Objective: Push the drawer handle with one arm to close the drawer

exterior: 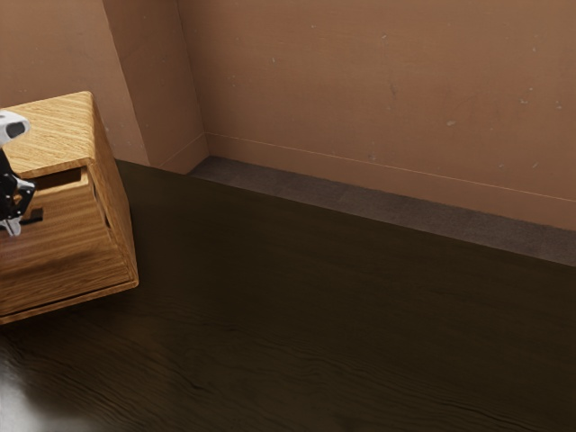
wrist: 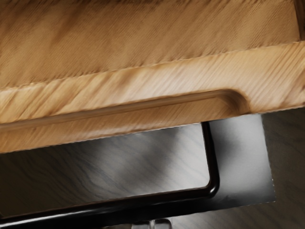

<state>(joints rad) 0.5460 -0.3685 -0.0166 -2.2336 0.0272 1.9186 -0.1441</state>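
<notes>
Just outside the black handle (wrist: pixel 143 202) (exterior: pixel 36 216), our hand (wrist: pixel 152 224) (exterior: pixel 13 227) is set on the side away from the drawer (wrist: pixel 157 93) (exterior: pixel 63 252), fingertips drawn together with nothing between them. The handle stands out from the drawer's front, which sits in the wooden cabinet (exterior: pixel 113 207) at the far left of the exterior view, on the dark surface (exterior: pixel 315 306). The drawer looks partly out. What matters to us is that the bar lies between our fingertips and the drawer front, its long axis running along that front, so the push should go across the bar, straight toward the cabinet. We cannot tell whether we already touch it. By our judgement we are at the start of the push; coming in too high, we might ride over the bar, and pushing well off its middle might bind the drawer.
</notes>
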